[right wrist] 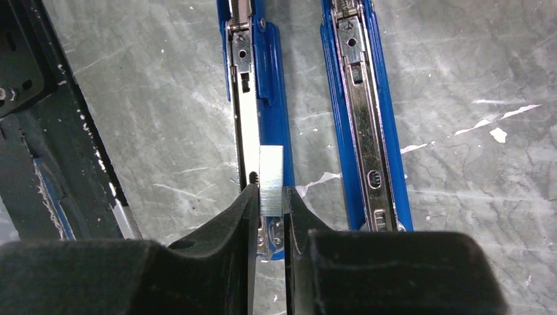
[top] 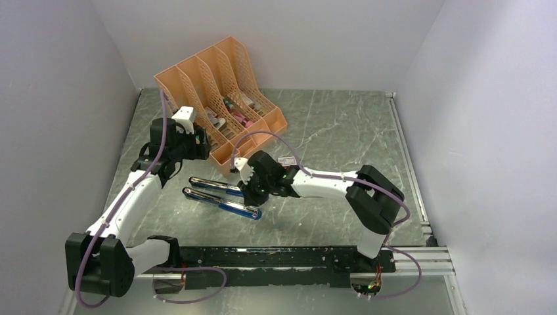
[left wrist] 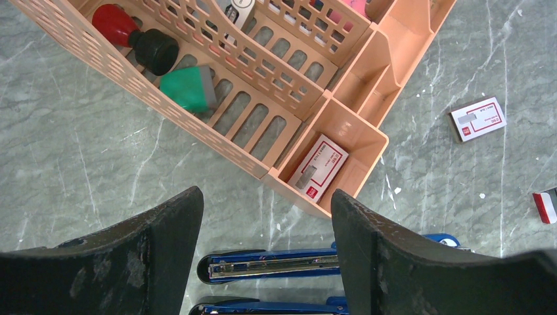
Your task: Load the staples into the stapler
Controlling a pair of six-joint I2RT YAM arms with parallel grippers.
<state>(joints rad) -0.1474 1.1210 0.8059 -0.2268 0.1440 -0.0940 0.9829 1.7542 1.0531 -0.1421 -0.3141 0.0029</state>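
— So, where are the staples (right wrist: 271, 180)?

— Caught in the right gripper (right wrist: 270, 197). It is clenched on a short silvery strip, whose lower end is nipped between the two black fingers (right wrist: 226, 230).

— And relative to the staplers (right wrist: 263, 92)?

— Right over one of them. Two blue staplers lie folded open on the table (top: 341, 131), side by side. In the right wrist view the strip hangs above the metal channel of the left-hand stapler, roughly in line with it. Whether strip and channel touch, I cannot tell.

— What about the other stapler?

— It lies just beside the first one, its metal rail facing up, with nothing on it.

— And the left gripper (left wrist: 264, 197)?

— Released, its jaws spread wide, holding nothing. It hovers over the ends of the staplers away from the right gripper, and both blue staplers show between its fingertips.

— What lies beyond the staplers?

— A peach slotted organiser (left wrist: 358, 125), near the staplers on the side away from the arm bases. A white-and-red box (left wrist: 318, 167) stands in its small front compartment, the one closest to the staplers. A second box (left wrist: 477, 118) of the same kind lies flat on the table, apart from the organiser and farther from the staplers.
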